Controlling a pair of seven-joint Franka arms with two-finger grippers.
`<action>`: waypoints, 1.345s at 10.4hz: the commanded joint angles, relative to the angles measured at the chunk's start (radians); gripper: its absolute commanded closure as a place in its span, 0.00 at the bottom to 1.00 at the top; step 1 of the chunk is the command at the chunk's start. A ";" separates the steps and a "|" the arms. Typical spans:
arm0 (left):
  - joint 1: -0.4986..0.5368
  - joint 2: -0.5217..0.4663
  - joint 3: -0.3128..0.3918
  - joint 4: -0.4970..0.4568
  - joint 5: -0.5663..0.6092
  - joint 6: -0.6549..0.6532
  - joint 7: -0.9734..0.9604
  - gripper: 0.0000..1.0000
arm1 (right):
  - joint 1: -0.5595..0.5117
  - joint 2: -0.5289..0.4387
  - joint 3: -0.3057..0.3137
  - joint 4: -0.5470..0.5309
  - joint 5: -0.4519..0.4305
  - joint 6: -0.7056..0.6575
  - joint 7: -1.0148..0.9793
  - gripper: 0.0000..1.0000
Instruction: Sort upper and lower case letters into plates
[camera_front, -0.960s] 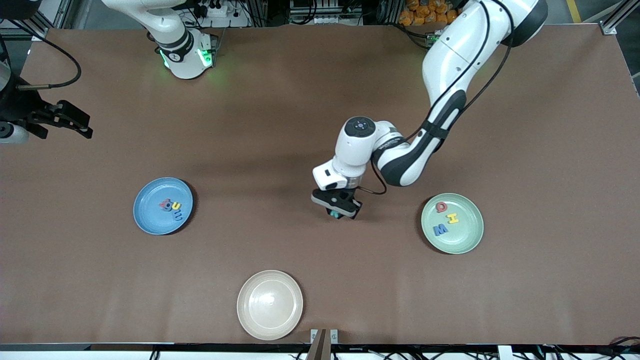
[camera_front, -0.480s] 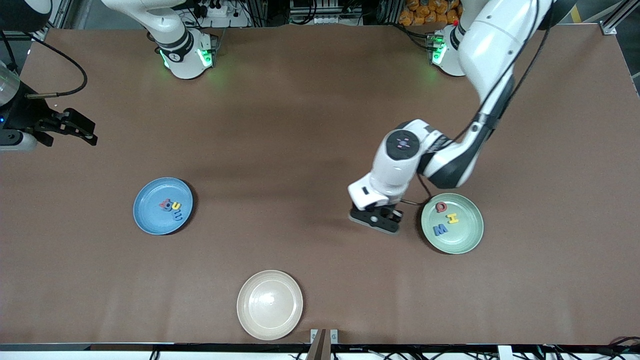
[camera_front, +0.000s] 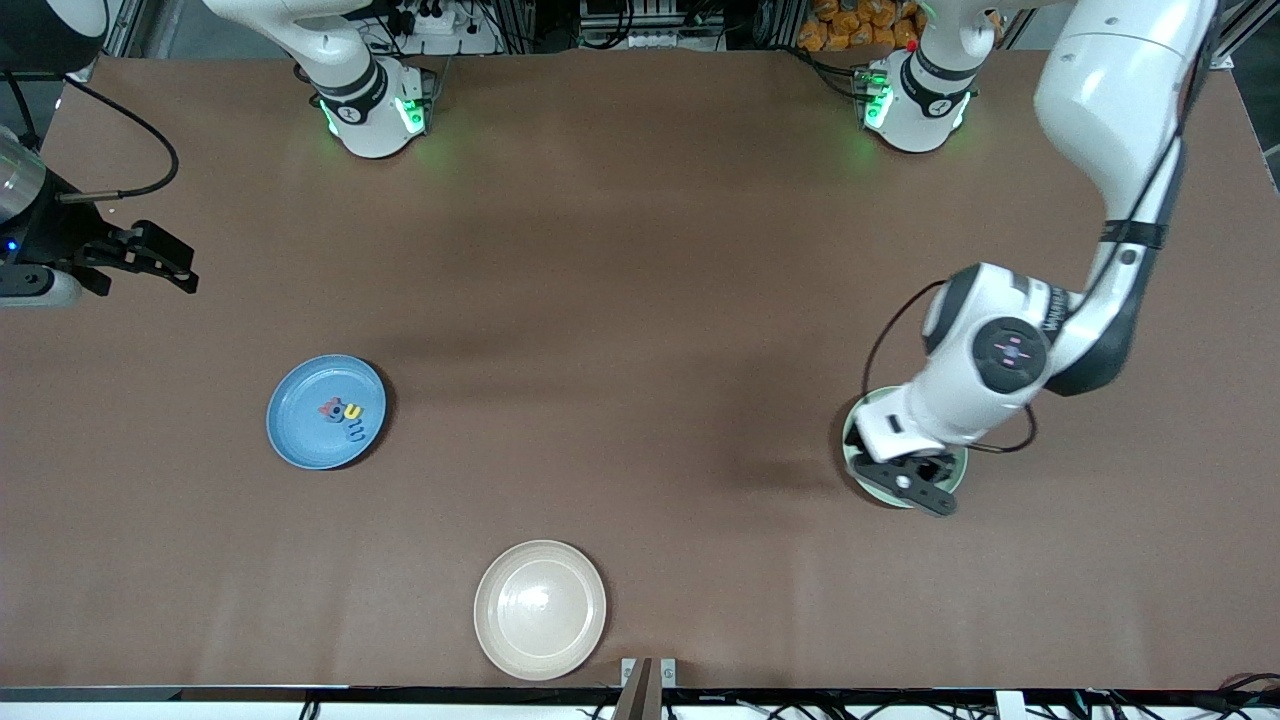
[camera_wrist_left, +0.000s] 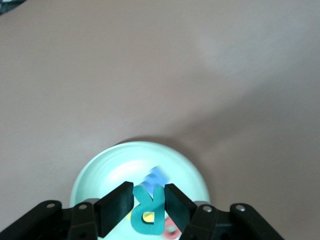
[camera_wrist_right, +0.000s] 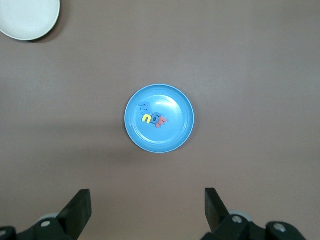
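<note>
Left tool (camera_wrist_left: 146, 206) clamped on teal R (camera_wrist_left: 148, 214) over mint plate (camera_wrist_left: 100, 172), right tool (camera_wrist_right: 147, 210) waiting, wide apart

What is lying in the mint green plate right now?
In the left wrist view, the mint green plate holds a blue letter, plus yellow and red bits. The left claw, shut on the teal R above it, covers the rest.
</note>
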 joint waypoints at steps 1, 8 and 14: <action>0.072 -0.029 -0.007 -0.087 -0.030 -0.009 0.055 0.98 | 0.001 0.001 -0.004 -0.003 0.013 -0.004 -0.023 0.00; 0.149 0.035 0.027 -0.180 -0.035 0.160 0.068 0.93 | 0.010 0.033 -0.004 0.017 0.051 0.000 -0.014 0.00; 0.143 -0.044 0.054 -0.157 -0.050 0.139 0.062 0.00 | 0.010 0.038 -0.004 0.017 0.065 -0.001 -0.014 0.00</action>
